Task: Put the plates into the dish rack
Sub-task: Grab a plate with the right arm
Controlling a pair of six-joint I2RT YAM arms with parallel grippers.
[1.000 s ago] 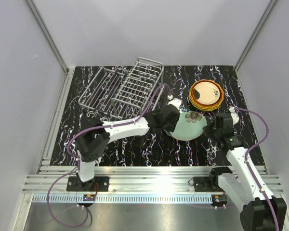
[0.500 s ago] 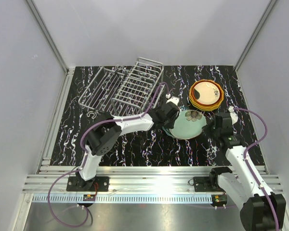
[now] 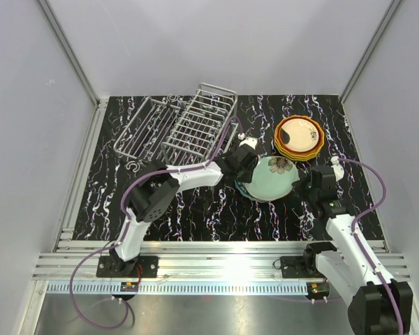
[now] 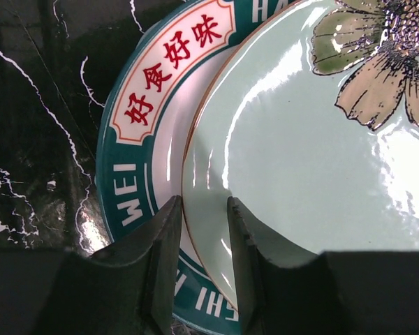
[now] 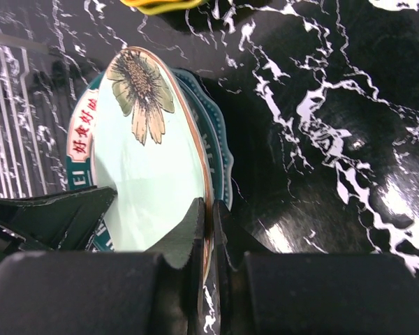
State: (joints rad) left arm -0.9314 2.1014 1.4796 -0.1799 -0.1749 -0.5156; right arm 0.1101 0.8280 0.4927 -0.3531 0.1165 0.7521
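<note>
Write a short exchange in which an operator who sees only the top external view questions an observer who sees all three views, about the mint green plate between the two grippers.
Operator: Is the right gripper really gripping the mint green plate?
Observer: Yes. The right wrist view shows its fingers pinched shut on the plate's rim.
Operator: And the left gripper?
Observer: In the left wrist view its jaws stand apart, astride the plate's rim.
</note>
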